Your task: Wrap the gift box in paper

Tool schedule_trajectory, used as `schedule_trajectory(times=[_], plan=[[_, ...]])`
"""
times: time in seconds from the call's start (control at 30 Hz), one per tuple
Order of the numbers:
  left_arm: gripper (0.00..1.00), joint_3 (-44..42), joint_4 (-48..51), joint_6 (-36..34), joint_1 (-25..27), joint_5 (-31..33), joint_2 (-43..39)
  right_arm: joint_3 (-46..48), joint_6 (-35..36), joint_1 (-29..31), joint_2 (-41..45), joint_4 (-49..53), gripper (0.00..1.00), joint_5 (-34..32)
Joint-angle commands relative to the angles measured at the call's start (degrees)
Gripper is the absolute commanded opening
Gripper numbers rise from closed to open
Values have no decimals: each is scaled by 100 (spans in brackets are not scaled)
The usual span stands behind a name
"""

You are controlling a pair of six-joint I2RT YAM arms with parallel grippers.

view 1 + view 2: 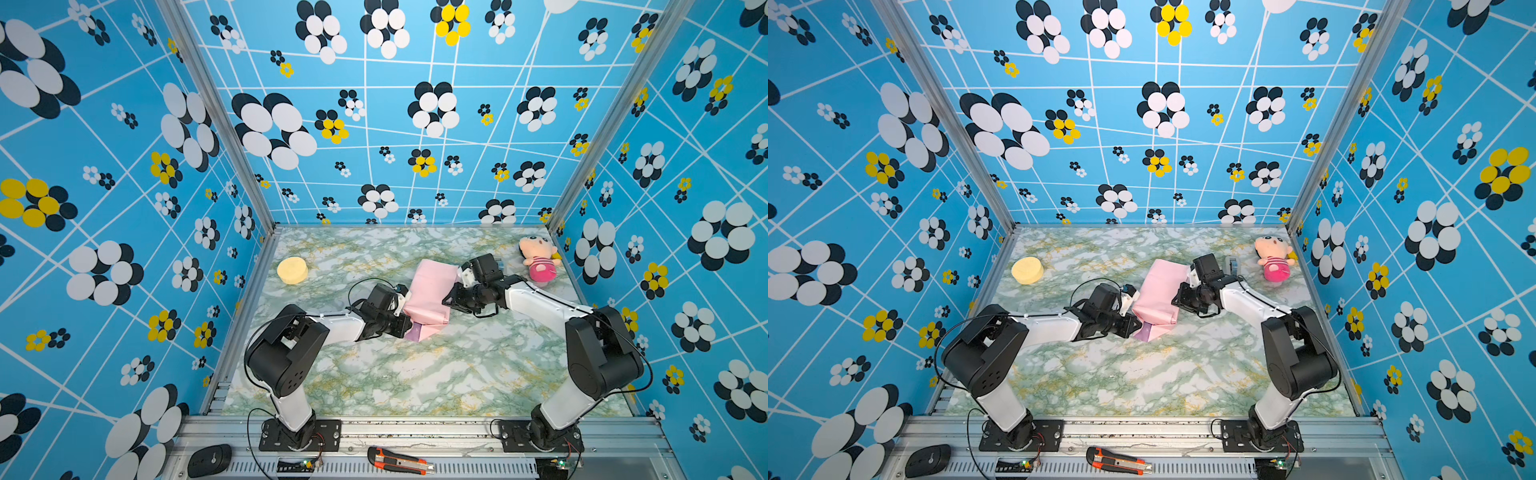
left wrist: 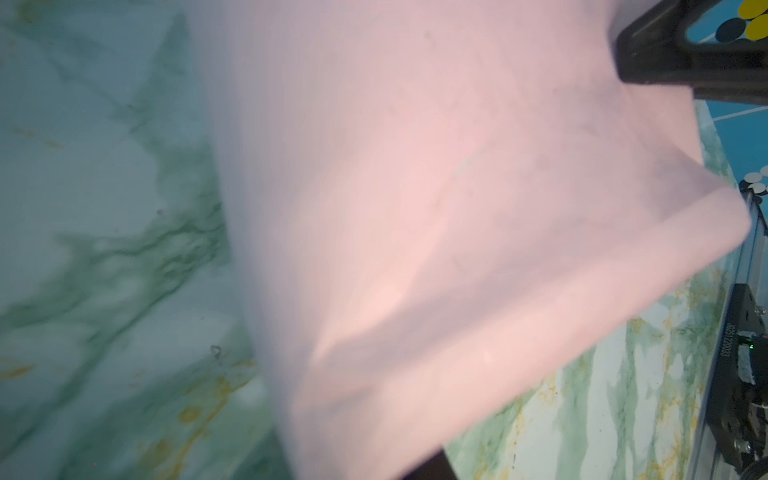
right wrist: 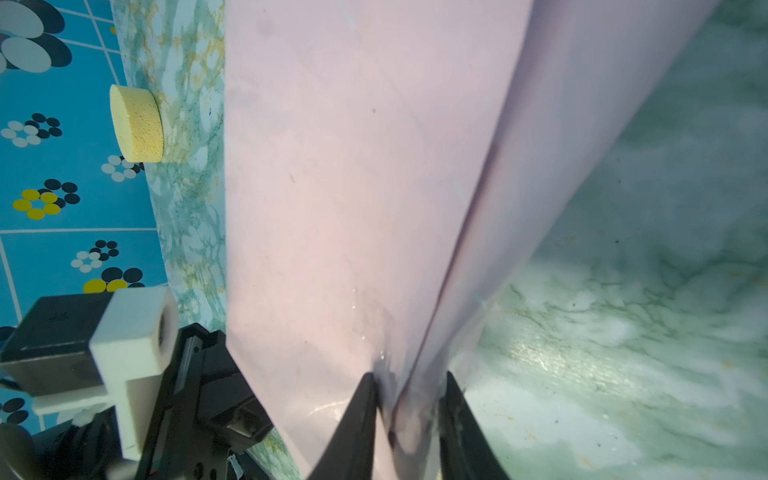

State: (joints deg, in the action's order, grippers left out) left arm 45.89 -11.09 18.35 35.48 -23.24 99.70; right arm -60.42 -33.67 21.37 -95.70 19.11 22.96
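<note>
The paper (image 1: 428, 291) (image 1: 1158, 291) lies folded into a pale pink bundle mid-table, with the lilac gift box showing at its near end. The gift box is mostly hidden. My left gripper (image 1: 409, 328) (image 1: 1138, 328) is at the bundle's near-left corner, shut on the paper. The sheet (image 2: 415, 208) drapes over that gripper's jaws and fills the left wrist view. My right gripper (image 1: 451, 297) (image 1: 1179, 297) (image 3: 409, 399) is at the bundle's right edge. Its dark fingers (image 3: 357, 415) are shut on a pinched fold of the paper (image 3: 332, 187).
A yellow sponge disc (image 1: 292, 270) (image 3: 137, 124) sits at the far left. A plush doll (image 1: 540, 257) lies at the far right, with a grey tape dispenser (image 1: 1232, 264) behind the right arm. A utility knife (image 1: 399, 460) and a black mouse (image 1: 209, 459) rest on the front rail.
</note>
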Motion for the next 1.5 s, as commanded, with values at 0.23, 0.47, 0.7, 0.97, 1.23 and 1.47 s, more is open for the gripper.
schedule_trajectory(times=[0.23,0.47,0.7,0.97,1.23,1.47], plan=[[6,-264,-1454,524,33,-67,256,200,54,78,37,357,27,-178],[11,-677,-1146,477,-2,145,-460,228,54,78,50,365,27,-195],[11,-1372,-335,646,-365,964,-1295,180,80,78,50,401,27,-195],[9,-1077,-239,697,-542,1133,-656,180,80,83,113,438,27,-231],[6,-749,-760,566,-440,327,-10,184,88,81,149,453,27,-239],[5,-683,-956,569,-293,-200,181,184,80,83,153,439,26,-222]])
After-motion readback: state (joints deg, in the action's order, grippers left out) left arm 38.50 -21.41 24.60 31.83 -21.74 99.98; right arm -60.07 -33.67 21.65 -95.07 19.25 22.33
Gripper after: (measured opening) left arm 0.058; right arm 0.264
